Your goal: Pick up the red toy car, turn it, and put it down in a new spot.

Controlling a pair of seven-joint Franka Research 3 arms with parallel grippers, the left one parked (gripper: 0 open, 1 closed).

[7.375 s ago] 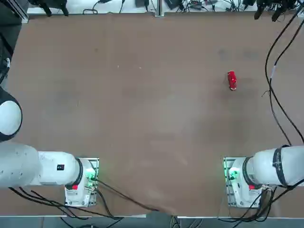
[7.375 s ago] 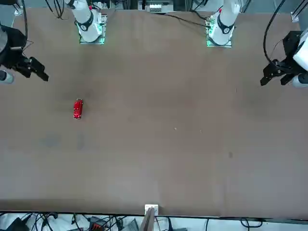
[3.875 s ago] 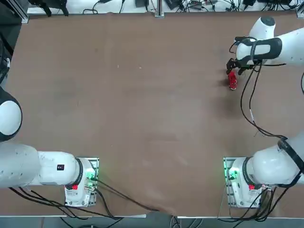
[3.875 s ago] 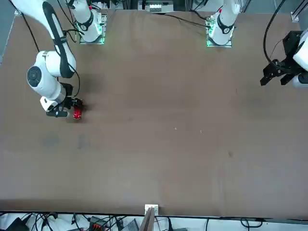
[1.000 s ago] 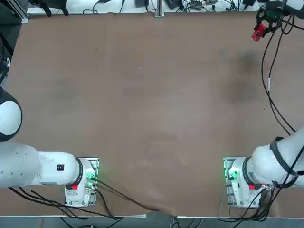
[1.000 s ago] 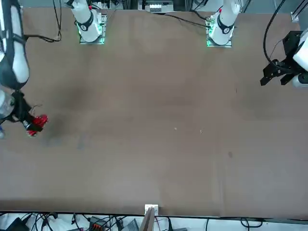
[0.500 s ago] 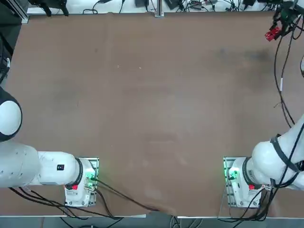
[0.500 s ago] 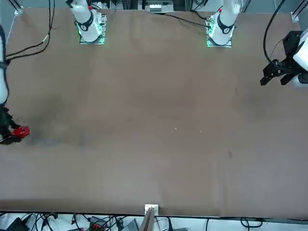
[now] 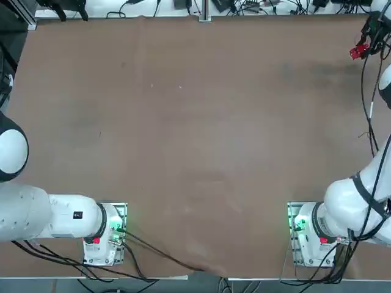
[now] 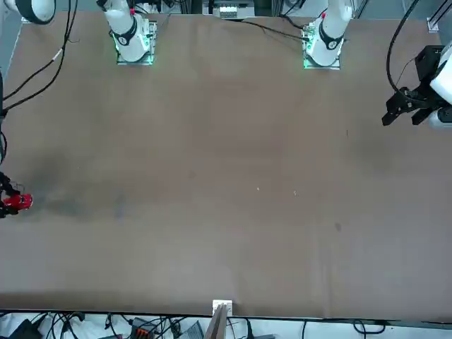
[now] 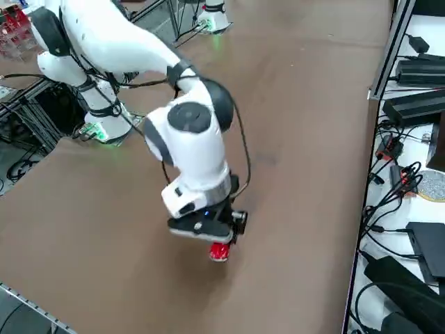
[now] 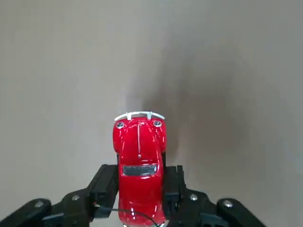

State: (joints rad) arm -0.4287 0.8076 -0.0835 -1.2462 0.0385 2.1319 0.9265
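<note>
moved: one red toy car point(image 12: 139, 165) now far-right | right claw point(image 12: 140, 191) clamped on it

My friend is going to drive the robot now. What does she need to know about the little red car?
Right gripper: shut on the red toy car, by its sides.
Where: car held above the table, near the far right corner, by the right edge.
Done: car picked up.
Left: finish the turn, lower it onto a new spot, let go, pull the arm away.
</note>
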